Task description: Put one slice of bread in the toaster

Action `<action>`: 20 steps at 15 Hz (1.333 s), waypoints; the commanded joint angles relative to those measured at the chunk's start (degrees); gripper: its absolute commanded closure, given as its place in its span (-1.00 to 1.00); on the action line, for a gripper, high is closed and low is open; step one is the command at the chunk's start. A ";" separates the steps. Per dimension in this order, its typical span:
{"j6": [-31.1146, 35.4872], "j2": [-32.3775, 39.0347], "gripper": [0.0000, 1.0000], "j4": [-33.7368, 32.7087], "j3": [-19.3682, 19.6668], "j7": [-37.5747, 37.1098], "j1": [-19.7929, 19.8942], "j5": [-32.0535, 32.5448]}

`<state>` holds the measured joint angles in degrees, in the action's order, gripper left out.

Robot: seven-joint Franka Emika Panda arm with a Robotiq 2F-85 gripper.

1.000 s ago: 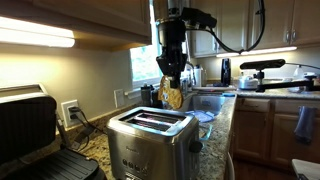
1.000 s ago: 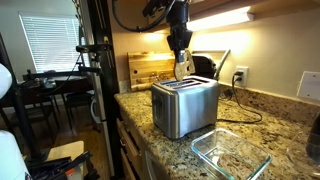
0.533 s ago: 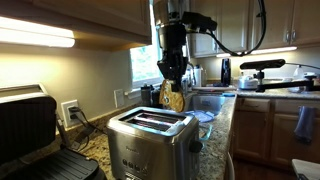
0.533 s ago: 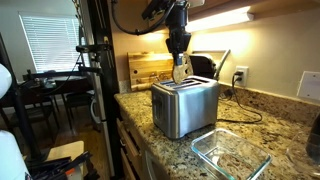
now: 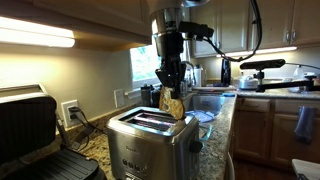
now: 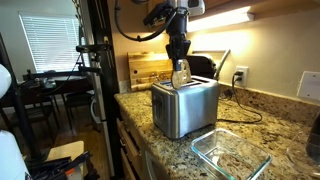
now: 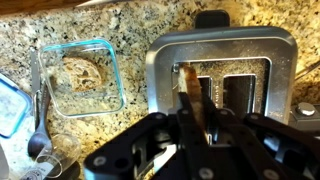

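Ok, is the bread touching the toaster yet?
Cannot tell. In both exterior views the bread hangs right at the top of the toaster, neither gap nor contact plain; the wrist view only looks straight down.

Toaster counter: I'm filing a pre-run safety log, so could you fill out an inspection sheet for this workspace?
Surface: granite counter, speckled.
Job's things: toaster upright with its slots facing up; bread slice held on edge just above one slot, not yet dropped in.
Clutter: glass dish holding what looks like more bread; black contact grill; wooden cutting board leaning at the wall.
Claw: claw shut on the slice's upper part.
Cables: cord lies across the counter towards the wall outlet; robot cable loops overhead.
Surroundings: window with blinds; wooden cabinets.
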<state>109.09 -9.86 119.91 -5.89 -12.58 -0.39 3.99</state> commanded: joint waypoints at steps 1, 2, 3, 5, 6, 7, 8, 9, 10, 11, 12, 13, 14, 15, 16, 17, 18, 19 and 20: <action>-1.73 1.34 0.85 -1.47 0.02 -2.07 -0.95 0.56; -1.76 1.67 0.85 -1.71 0.02 -2.11 -1.09 0.57; -1.81 1.94 0.85 -2.06 0.02 -2.15 -1.18 0.59; -1.86 2.56 0.85 -2.61 0.04 -2.21 -1.27 0.64; -1.88 2.79 0.85 -2.83 0.05 -2.24 -1.31 0.69; -1.84 2.93 0.85 -2.90 0.07 -2.24 -1.33 0.70; -1.72 3.14 0.85 -2.85 0.13 -2.20 -1.32 0.67; -1.71 3.39 0.85 -2.89 0.18 -2.14 -1.32 0.61; -1.68 3.62 0.85 -2.91 0.22 -2.15 -1.33 0.63; -1.65 3.83 0.85 -3.02 0.27 -2.08 -1.33 0.61; -1.61 4.01 0.85 -3.05 0.31 -2.04 -1.32 0.57; -1.48 4.11 0.85 -3.06 0.33 -2.03 -1.32 0.60; -1.41 4.23 0.85 -3.19 0.35 -1.98 -1.32 0.60; -1.37 4.40 0.85 -3.34 0.36 -2.02 -1.31 0.68; -1.44 4.71 0.85 -3.66 0.38 -1.99 -1.30 0.71; -1.50 5.21 0.85 -4.17 0.40 -2.11 -1.28 0.88; -1.61 5.86 0.85 -4.88 0.42 -2.29 -1.27 1.07; -1.68 6.43 0.85 -5.46 0.47 -2.50 -1.26 1.21; -1.74 6.97 0.85 -6.05 0.55 -2.61 -1.25 1.24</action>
<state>109.09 -4.63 116.32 -5.90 -13.16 -1.03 4.01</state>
